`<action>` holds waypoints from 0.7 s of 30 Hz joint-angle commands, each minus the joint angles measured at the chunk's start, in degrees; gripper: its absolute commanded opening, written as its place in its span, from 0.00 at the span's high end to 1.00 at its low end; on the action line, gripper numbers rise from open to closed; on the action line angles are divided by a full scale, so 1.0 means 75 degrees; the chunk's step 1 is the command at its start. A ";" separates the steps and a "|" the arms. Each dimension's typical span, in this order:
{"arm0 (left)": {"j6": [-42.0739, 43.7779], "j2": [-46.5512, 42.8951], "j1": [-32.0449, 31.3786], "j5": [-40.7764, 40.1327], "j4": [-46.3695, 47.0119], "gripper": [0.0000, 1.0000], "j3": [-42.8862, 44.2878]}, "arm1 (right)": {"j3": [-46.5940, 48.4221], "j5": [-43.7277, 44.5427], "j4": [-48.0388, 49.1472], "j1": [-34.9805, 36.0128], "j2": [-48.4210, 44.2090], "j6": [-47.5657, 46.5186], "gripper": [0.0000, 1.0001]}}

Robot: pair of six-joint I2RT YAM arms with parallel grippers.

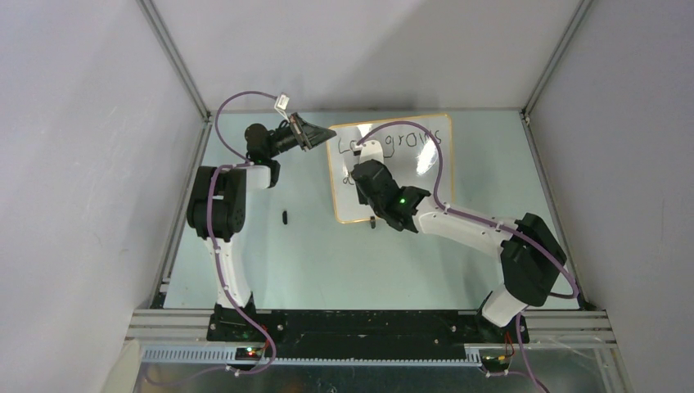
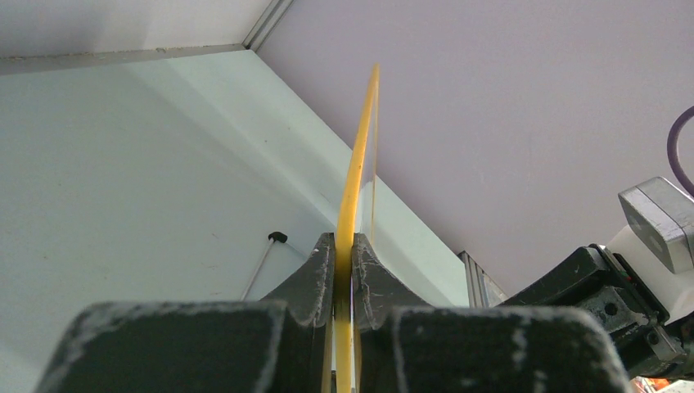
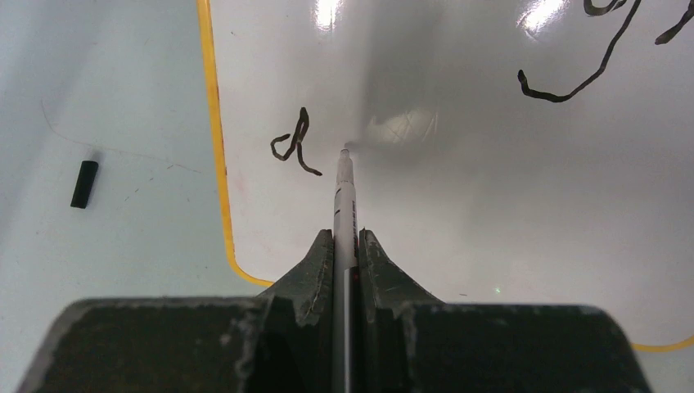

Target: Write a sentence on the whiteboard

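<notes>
Holding a marker (image 3: 346,196), the right gripper (image 3: 346,239) faces the whiteboard (image 3: 491,213).

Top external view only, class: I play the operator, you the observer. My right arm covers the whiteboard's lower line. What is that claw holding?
Observer: The right claw is shut on a white marker, with its tip pointed at the whiteboard.
Operator: How much of the lower line is written?
Observer: One letter "d", just left of the tip. To the right of the tip that line is blank.
Operator: Does the left claw really grip the board?
Observer: Yes. The left claw is shut on its yellow rim, seen edge-on.
</notes>
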 commanded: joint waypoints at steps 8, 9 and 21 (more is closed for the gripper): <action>0.0195 -0.0362 -0.0144 0.0114 0.0086 1.00 -0.0050 | 0.0499 0.0320 -0.0219 -0.0098 0.0178 0.0258 1.00; 0.0195 -0.0365 -0.0144 0.0119 0.0085 1.00 -0.0050 | 0.0530 0.0322 -0.0229 -0.0102 0.0196 0.0254 1.00; 0.0195 -0.0367 -0.0147 0.0113 0.0095 1.00 -0.0050 | 0.0612 0.0306 -0.0219 -0.0095 0.0266 0.0206 1.00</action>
